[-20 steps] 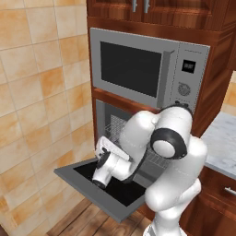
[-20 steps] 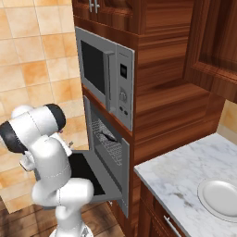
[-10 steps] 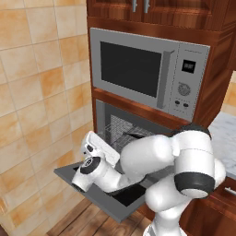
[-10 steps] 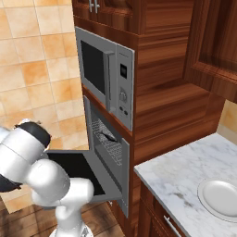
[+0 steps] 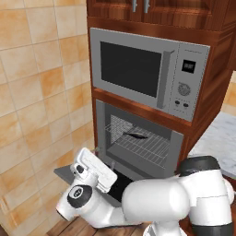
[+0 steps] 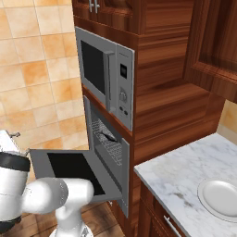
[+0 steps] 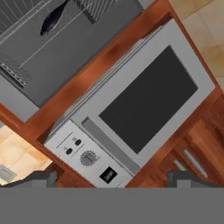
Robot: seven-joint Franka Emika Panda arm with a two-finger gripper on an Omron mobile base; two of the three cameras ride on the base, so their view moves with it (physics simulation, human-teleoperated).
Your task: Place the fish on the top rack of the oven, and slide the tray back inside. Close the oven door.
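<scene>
Gripper [image 7: 112, 175]: two dark finger tips at the bottom of the hand view, set wide apart, nothing between them; fully spread, holding nothing. Hand turned upward and rolled, looking up at the appliance wall.

Arm: bent low to the left of the oven door [image 5: 69, 173], its white hand beside the door's front edge in the left base view.

Oven door: hinged down, lying flat and open, dark glass facing up [image 6: 69, 166].

Oven [image 5: 138, 143]: cavity exposed, grey interior.

Top rack [image 5: 143, 145]: silver wire grid, sitting inside the cavity.

Fish [image 5: 135, 135]: dark, slim, lying on the top rack toward the back; also seen in the hand view [image 7: 53, 18].

Microwave [image 5: 147, 73]: grey, directly above the oven, door shut.

Marble counter [image 6: 185, 176]: right of the oven column, bearing a white plate [image 6: 222, 196].
</scene>
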